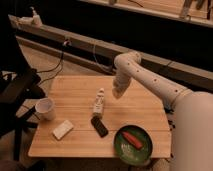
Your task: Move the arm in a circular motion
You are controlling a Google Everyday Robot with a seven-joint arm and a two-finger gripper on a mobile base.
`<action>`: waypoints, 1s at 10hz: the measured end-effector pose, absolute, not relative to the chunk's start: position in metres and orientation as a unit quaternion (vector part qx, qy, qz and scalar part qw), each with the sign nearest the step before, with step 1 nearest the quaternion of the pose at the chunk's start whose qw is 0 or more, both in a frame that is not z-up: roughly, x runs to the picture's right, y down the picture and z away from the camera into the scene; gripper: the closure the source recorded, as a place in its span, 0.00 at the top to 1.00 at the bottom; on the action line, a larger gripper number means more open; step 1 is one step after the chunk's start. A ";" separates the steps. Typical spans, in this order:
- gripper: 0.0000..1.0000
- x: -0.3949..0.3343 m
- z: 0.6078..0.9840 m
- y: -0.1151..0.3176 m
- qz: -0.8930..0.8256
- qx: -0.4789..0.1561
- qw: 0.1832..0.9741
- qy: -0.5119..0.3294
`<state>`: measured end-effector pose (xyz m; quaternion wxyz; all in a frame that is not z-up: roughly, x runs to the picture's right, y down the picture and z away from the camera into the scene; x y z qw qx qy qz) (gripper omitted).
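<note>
The arm [150, 80] is large and white, made of thick rounded segments dotted with small dark holes. It reaches in from the right over the wooden table [75, 92]. Its elbow bends at the back of the table and the last segment hangs down. The gripper [116, 94] is the small tan tip at its end, above the table's middle-right part, just right of a small white bottle [99, 103].
On the table stand a white cup [45, 108] at the left, a pale block [62, 129], a dark flat object [99, 126] and a green plate [120, 150] with a red item [133, 139]. A dark chair [17, 95] stands to the left.
</note>
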<state>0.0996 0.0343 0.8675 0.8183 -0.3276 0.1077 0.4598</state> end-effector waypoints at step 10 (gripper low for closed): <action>0.01 0.299 0.858 0.009 0.618 -0.221 0.729 0.195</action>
